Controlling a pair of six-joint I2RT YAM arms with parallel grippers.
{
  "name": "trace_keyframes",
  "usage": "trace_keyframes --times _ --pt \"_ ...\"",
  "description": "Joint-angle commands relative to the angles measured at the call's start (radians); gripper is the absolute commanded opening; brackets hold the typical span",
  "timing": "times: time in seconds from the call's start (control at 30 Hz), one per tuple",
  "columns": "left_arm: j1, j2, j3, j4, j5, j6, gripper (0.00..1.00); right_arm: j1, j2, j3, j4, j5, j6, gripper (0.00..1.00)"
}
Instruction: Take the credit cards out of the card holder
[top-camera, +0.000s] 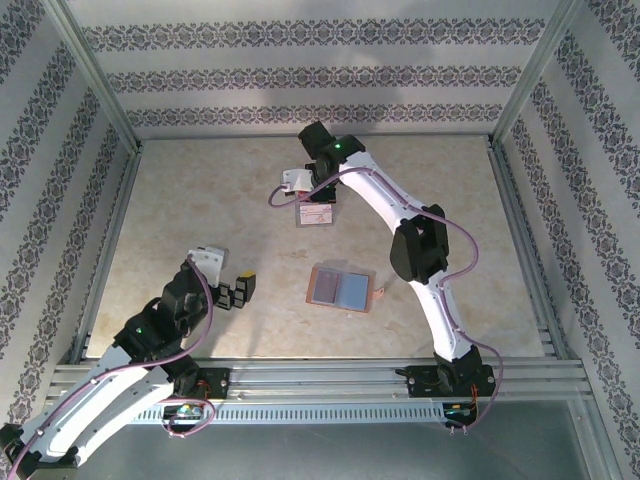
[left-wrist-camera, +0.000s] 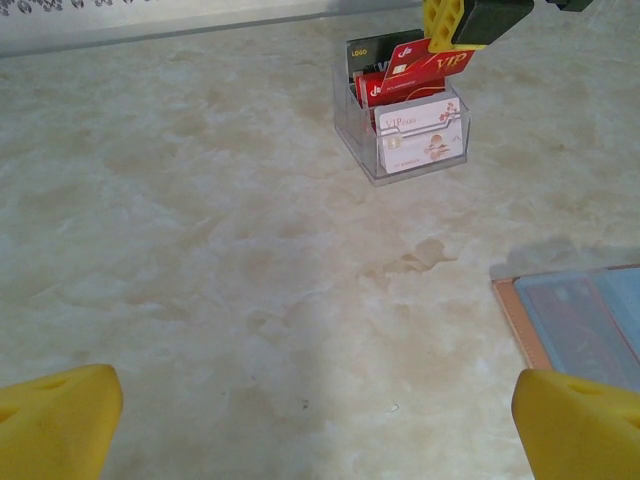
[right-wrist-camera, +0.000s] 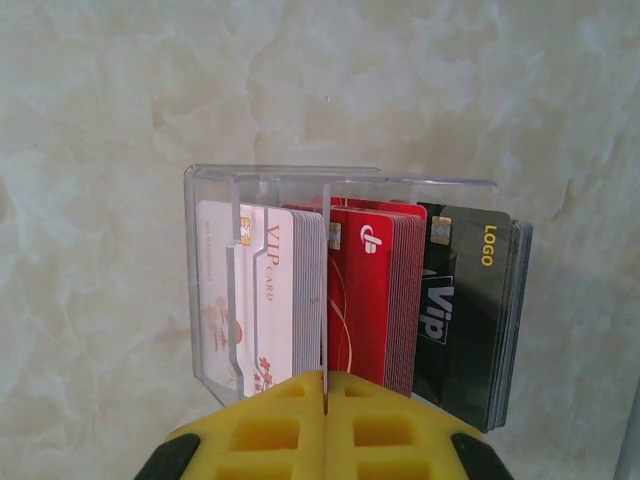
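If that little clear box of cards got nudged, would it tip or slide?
Probably slide: the clear box sits flat on the smooth table. It looks like light, thin plastic, so a nudge could shift it. The cards stand upright and loose, so they might lean.

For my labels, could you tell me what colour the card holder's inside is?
The card holder is grey-blue inside, salmon-edged; best in the top view.
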Motion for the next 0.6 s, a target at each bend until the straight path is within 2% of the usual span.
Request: trace_keyframes --times 0.0,0.27,0.57 --pt "-0.007 0.009 0.014 0.001 -0.022 -0.014 1.0 -0.008 0.024 0.036 -0.007 0.02 -0.013 0.0" --pt "-0.007 0.038 0.021 0.007 -0.029 -0.006 1.0 -0.014 0.063 0.07 0.012 0.07 -0.002 0.0" --pt "-0.006 0.064 0.029 0.012 -0.026 -0.003 1.0 -0.022 0.091 0.096 0.046 0.029 0.035 0.0"
